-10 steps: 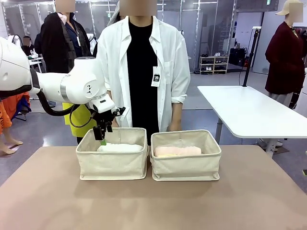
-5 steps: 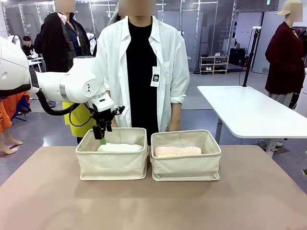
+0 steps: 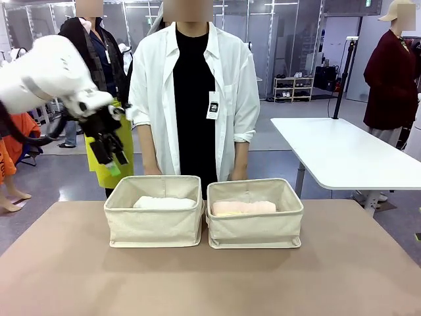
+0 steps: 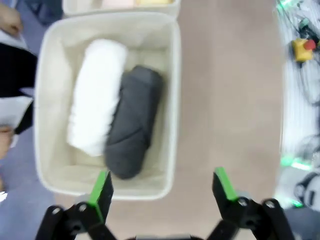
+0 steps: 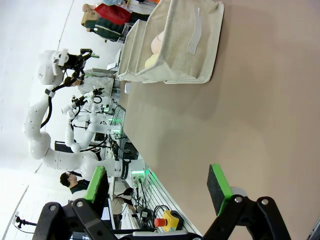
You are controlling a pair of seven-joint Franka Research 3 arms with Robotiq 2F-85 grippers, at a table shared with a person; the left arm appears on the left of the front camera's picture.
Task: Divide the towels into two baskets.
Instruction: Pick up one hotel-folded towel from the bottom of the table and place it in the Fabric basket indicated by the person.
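Two beige baskets stand side by side mid-table, the left basket (image 3: 154,227) and the right basket (image 3: 255,230). In the left wrist view the left basket (image 4: 172,100) holds a white towel (image 4: 97,95) and a dark grey towel (image 4: 134,127) lying side by side. The white towel (image 3: 164,203) peeks over its rim in the front view. A pale pink towel (image 3: 243,208) and a pale yellow towel (image 5: 150,61) lie in the right basket (image 5: 185,45). My left gripper (image 3: 112,161) hangs open and empty, high and to the left of the left basket. My right gripper (image 5: 157,187) is open over bare table.
A person in a white coat (image 3: 194,92) stands close behind the baskets, hands down at the far table edge. The brown tabletop (image 3: 210,283) is bare in front of the baskets. A white table (image 3: 342,155) stands off to the right.
My left arm has lifted up and swung back to the left, away from the left basket's far left corner. Its jaws stayed open. The towels and baskets have not moved.
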